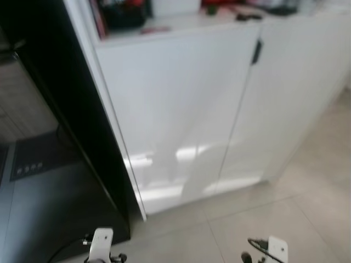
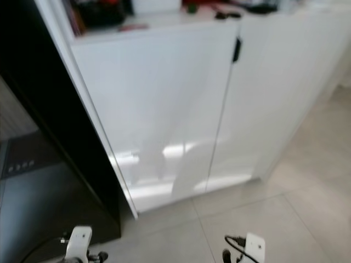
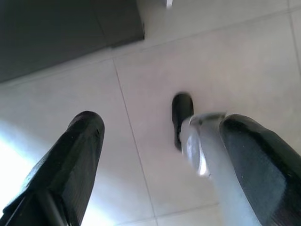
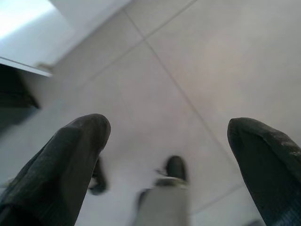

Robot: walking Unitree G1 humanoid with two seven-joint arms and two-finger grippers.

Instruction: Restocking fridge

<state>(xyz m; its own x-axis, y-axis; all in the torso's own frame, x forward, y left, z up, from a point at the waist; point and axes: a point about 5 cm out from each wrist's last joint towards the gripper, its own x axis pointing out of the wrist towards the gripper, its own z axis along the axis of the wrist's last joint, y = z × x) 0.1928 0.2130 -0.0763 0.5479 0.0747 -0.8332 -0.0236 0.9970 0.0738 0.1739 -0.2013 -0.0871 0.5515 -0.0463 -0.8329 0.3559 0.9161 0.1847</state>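
Left eye view: a white cabinet (image 1: 181, 109) with two glossy doors stands just beside a tall black fridge (image 1: 66, 120) on its left; small blurred items lie on the bench (image 1: 181, 22) on top, above the pale tiled floor (image 1: 285, 219).

Left wrist view: the left pincer (image 3: 164, 165) hangs wide apart, empty, over the tiles.

Right wrist view: the right pincer (image 4: 169, 155) also gapes wide, empty, above the floor.

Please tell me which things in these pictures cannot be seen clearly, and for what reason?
- Items on the white cabinet top: cut off by the upper edge and blurred in both eye views; cannot be identified.
- Dark appliance beside it: its front is in shade, and whether it is the fridge is unclear.
- Left tool and right tool: open and empty, hanging over the tiled floor; the feet beneath are blurred.
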